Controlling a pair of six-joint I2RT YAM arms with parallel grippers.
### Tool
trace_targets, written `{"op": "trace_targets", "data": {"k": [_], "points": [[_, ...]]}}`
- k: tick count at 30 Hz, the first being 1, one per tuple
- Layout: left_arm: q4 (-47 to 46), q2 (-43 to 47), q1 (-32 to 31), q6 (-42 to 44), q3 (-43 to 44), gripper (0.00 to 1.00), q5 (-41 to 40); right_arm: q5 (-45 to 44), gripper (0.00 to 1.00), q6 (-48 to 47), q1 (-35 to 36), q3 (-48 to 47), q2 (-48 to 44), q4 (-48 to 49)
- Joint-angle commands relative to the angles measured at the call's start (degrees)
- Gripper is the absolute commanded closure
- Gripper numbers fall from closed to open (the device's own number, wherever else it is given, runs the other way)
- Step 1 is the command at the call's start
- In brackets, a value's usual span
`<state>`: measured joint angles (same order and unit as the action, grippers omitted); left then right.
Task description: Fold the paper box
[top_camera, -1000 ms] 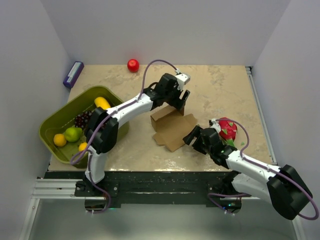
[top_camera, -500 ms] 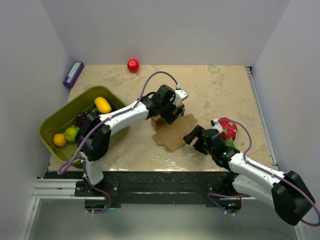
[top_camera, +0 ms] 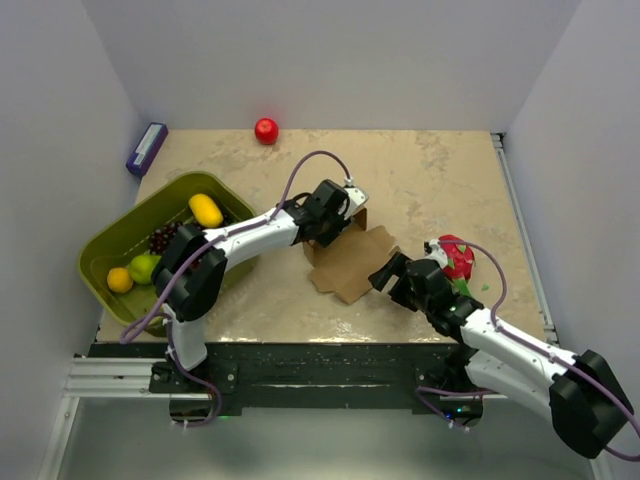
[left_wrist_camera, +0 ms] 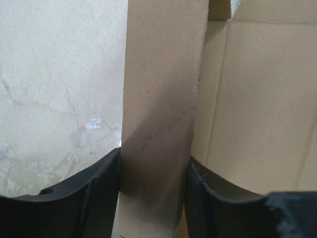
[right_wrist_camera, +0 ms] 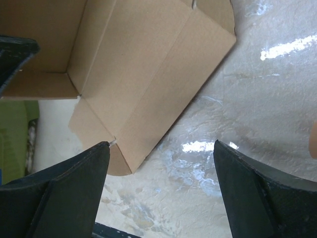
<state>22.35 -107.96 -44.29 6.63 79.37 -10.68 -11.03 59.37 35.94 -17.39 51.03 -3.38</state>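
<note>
The paper box is a flat brown cardboard sheet with creases, lying mid-table with its far-left flap raised. My left gripper is at that flap. In the left wrist view the upright flap fills the gap between both black fingers, so the gripper is shut on it. My right gripper sits low at the sheet's near-right edge. In the right wrist view it is open, with the box just beyond the left fingertip and bare table between the fingers.
An olive-green basket with fruit stands at the left. A red ball-like fruit lies at the back, and a purple box at the far left. A red dragon fruit sits just behind my right wrist. Walls close in on three sides.
My left gripper came down and toward the near left over the raised flap and narrowed onto it. The right gripper stayed open, edging slightly nearer.
</note>
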Motion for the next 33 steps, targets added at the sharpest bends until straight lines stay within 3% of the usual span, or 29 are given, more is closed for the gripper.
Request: {"op": "trace_targets", "data": {"k": [1,4,10,18,24,28,31,32,33], "points": [[-2.49,0.56,0.00,-0.91,-0.62,0.54,-3.21,-0.67,0.09,0.92,-0.09,-1.69,2.32,1.70],[-1.79,0.73,0.78,-2.59,-1.06,0.60,-3.30,-0.05,0.05,0.57,-0.43,-2.47,4.25,3.11],[-0.82,0.91,3.07,-5.58,-2.82,0.63,0.39,-0.84,0.01,-3.03,-3.59,-8.97,5.66,-0.40],[-1.08,1.96,4.39,-6.19,-3.61,0.63,2.77,0.83,0.02,-5.93,-7.38,-13.46,7.85,-1.72],[-1.08,2.49,4.39,-6.19,-3.79,0.63,3.82,2.50,0.08,-8.13,-7.64,-15.57,9.44,0.39],[-1.43,4.07,4.39,-8.39,-5.10,0.62,4.35,2.94,0.24,-9.98,-7.73,-17.59,12.42,-0.49],[-1.69,5.47,4.74,-9.27,-5.89,0.56,7.41,3.99,0.49,-11.82,-7.91,-17.77,12.70,1.00],[-1.78,6.00,4.74,-9.36,-5.98,0.50,9.25,4.43,0.72,-13.48,-7.99,-18.12,12.61,1.09],[-1.96,6.53,4.74,-9.27,-6.07,0.43,10.05,4.52,0.80,-14.54,-8.08,-18.64,12.61,0.66]]}}
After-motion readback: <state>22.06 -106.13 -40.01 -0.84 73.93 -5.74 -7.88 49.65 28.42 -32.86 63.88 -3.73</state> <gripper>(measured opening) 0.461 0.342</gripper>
